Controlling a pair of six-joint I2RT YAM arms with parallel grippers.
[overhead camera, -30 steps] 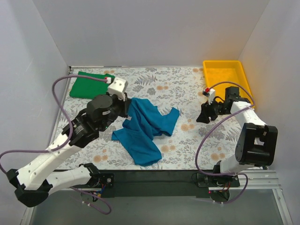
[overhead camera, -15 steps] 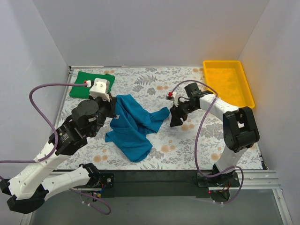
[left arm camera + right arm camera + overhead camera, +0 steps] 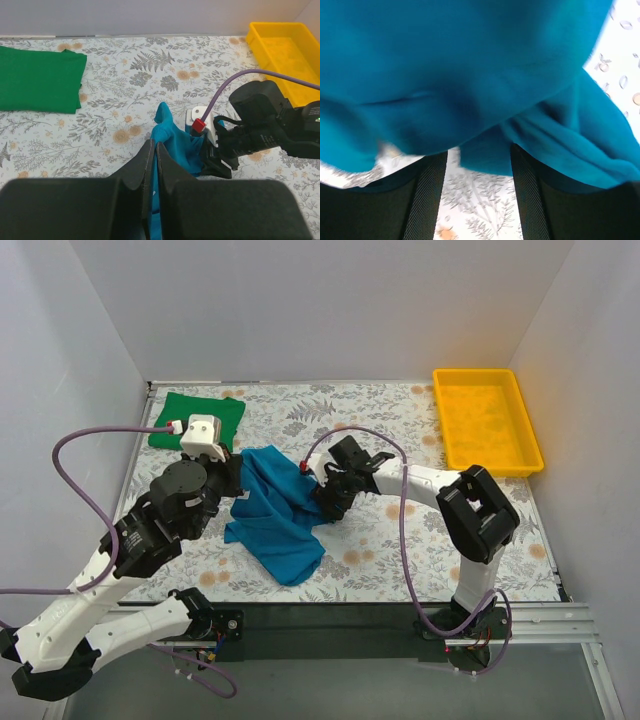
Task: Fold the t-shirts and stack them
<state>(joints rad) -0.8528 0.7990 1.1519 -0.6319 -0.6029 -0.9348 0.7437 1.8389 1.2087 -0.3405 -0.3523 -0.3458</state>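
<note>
Pinched tight, the left gripper (image 3: 154, 146) is holding the left edge of the teal-blue t-shirt (image 3: 280, 525), with a sliver of cloth showing between its pressed fingers. The right gripper (image 3: 479, 150) is working at the shirt's right side. Its jaws are standing spread, and a drooping fold is hanging between the fingers without being clamped.

Between the two grippers the teal-blue t-shirt is hanging partly lifted over the flowered table (image 3: 400, 420), left of centre, with a tail trailing toward the near edge. Farther out, the green t-shirt (image 3: 195, 418) is resting flat and already folded in the far left corner. The yellow tray (image 3: 475, 372) is sitting well apart at the far right.

The cloth is looking light, limp and not at all stiff, so it is likely going to sag and wrinkle wherever it is unsupported, and it will probably drag across the table rather than slide cleanly. A hem corner or shoulder seam seems the best place to take hold, catching a single layer. Grabbing mid-cloth is risking several layers at once. Which edge the hanging fold belongs to cannot be told.
</note>
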